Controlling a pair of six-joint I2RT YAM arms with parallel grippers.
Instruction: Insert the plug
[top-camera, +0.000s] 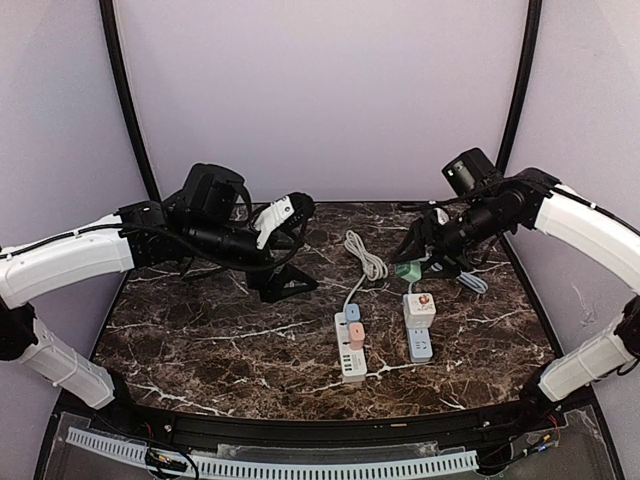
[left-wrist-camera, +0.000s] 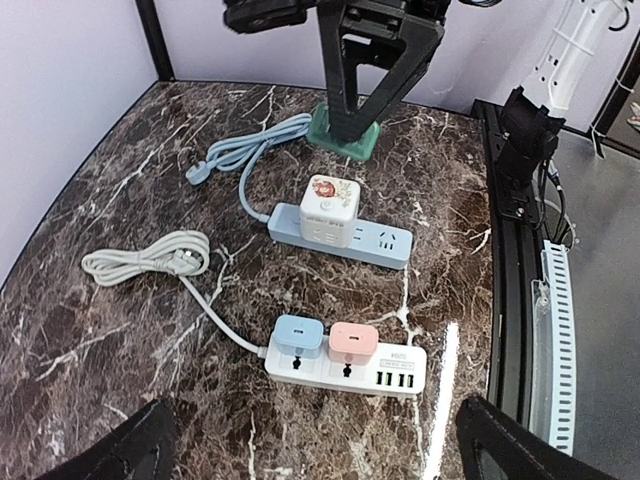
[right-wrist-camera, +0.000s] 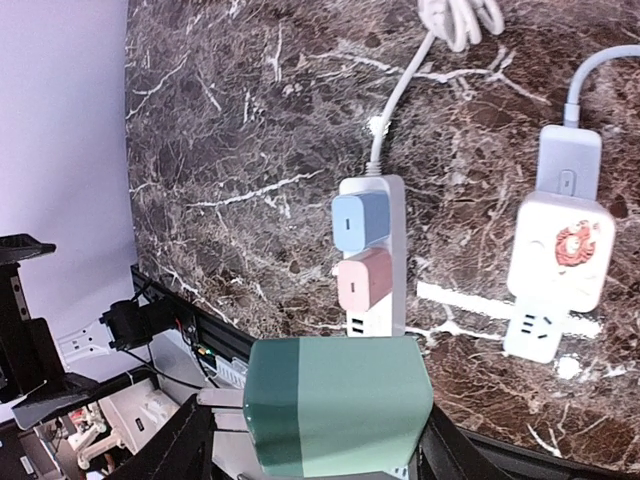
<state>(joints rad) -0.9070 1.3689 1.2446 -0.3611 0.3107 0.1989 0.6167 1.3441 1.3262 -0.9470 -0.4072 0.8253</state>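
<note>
My right gripper (top-camera: 425, 262) (right-wrist-camera: 322, 425) is shut on a green plug (top-camera: 408, 270) (right-wrist-camera: 335, 405) (left-wrist-camera: 345, 135), held just beyond the far end of the blue power strip (top-camera: 420, 338) (left-wrist-camera: 345, 238). A white cube adapter (top-camera: 420, 305) (right-wrist-camera: 560, 250) with a flower print sits in that strip. To its left lies the white power strip (top-camera: 351, 350) (left-wrist-camera: 345, 365) (right-wrist-camera: 390, 200), which carries a blue plug (left-wrist-camera: 298, 335) and a pink plug (left-wrist-camera: 352, 343). My left gripper (top-camera: 298, 250) (left-wrist-camera: 315, 450) hangs open over the left back of the table with nothing between its fingers.
The white strip's coiled cord (top-camera: 366, 256) (left-wrist-camera: 140, 262) lies at the back centre. The blue strip's cord (top-camera: 476, 283) (left-wrist-camera: 235, 155) is bundled beside the right arm. A black rail (left-wrist-camera: 510, 250) edges the marble table (top-camera: 200, 340).
</note>
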